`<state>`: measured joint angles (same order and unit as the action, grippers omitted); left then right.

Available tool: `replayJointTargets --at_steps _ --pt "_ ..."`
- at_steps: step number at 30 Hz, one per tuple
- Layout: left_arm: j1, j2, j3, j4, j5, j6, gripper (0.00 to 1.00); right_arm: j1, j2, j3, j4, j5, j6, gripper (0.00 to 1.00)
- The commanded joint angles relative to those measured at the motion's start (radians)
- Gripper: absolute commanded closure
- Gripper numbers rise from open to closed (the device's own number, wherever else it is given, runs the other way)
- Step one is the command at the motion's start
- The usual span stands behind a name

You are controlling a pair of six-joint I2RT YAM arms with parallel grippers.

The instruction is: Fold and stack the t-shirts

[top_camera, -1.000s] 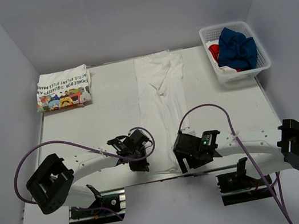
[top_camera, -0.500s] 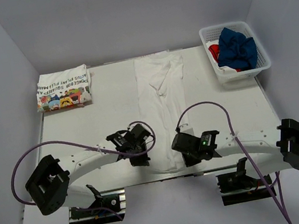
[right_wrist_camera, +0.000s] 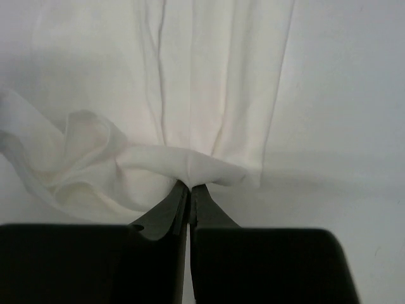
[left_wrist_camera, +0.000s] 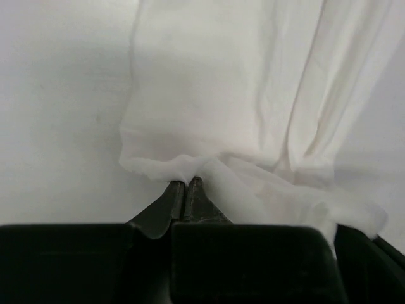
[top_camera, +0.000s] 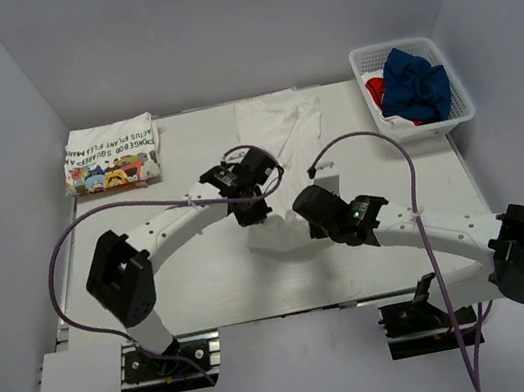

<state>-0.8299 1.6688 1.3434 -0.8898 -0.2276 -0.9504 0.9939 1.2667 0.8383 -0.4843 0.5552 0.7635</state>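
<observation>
White tee [top_camera: 282, 137] lies down the middle of the surface [top_camera: 149, 246], its near hem held up over the body. Left jaws and right jaws are each pinched tight on a hem corner, thin cloth bunched at the tips. I reckon the hold is shallow: a tug apart could slip a corner free and drop the fold crooked. Slack sagging between the two may crease underneath, and uneven travel would skew the edge against the collar end

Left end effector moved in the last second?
Yes. The left end effector moved up the view, toward the far end of the white tee.
</observation>
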Motion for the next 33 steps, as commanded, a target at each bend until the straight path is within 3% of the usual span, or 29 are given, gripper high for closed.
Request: replayJointTargets --at_steps 1,6,17,28,30,32,33 --pt "0.061 0.052 0.126 -0.083 -0.076 0.019 0.95 -0.066 0.058 0.080 0.108 0.092 -0.113 1.00" --pt "0.133 0.135 0.258 -0.003 -0.058 0.113 0.95 -0.199 0.143 0.148 0.243 0.028 -0.190 1.00" --pt "0.224 0.377 0.508 0.042 -0.016 0.239 0.95 -0.362 0.315 0.269 0.391 -0.090 -0.294 1.00" --pt "0.273 0.523 0.639 0.136 0.054 0.291 0.94 -0.465 0.514 0.395 0.406 -0.207 -0.291 1.00" --pt "0.282 0.543 0.661 0.146 0.054 0.291 0.91 -0.477 0.533 0.397 0.441 -0.219 -0.286 1.00" --pt "0.294 0.575 0.683 0.146 0.054 0.279 0.81 -0.488 0.563 0.392 0.470 -0.227 -0.285 0.99" --pt "0.295 0.586 0.694 0.146 0.054 0.279 0.70 -0.492 0.583 0.397 0.513 -0.230 -0.285 0.67"
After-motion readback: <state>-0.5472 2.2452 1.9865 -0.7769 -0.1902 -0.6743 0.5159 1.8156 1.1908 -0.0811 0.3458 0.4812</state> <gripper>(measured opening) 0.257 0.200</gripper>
